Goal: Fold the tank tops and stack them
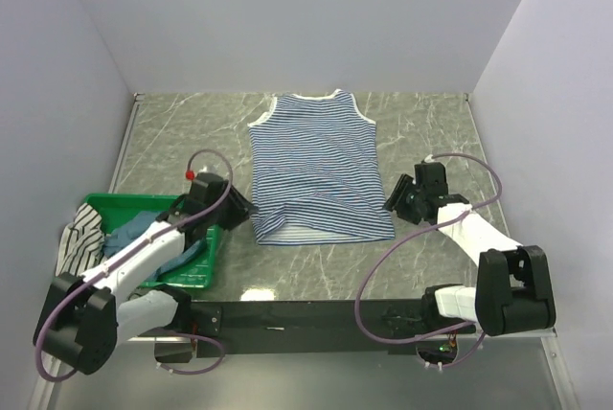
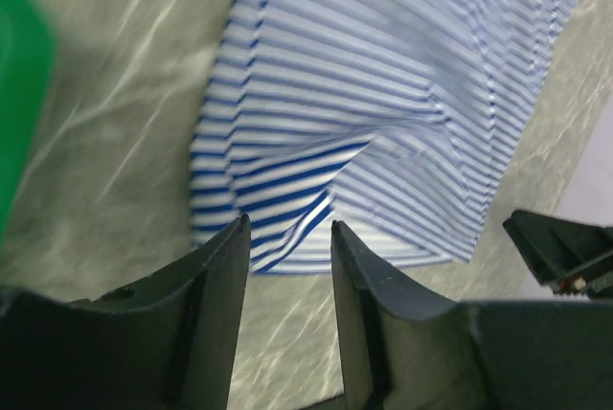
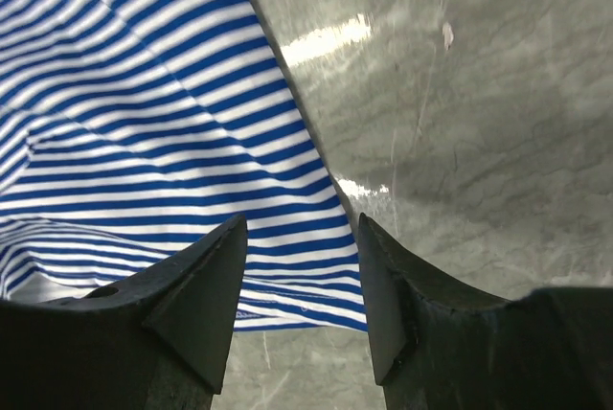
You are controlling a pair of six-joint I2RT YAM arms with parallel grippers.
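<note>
Navy-and-white striped tank top (image 1: 316, 175) lies flat mid-table (image 1: 431, 123), neck away from the arms, hem rumpled at the near left corner. Left gripper (image 1: 239, 207) sits low beside that corner, arm stretched over the green basket (image 1: 105, 207); jaws narrowly apart, empty. Right gripper (image 1: 395, 201) is low by the near right corner, jaws wider, empty. Teal tank top (image 1: 144, 233) and black-and-white striped tank top (image 1: 81, 238) are heaped in the basket.
</note>
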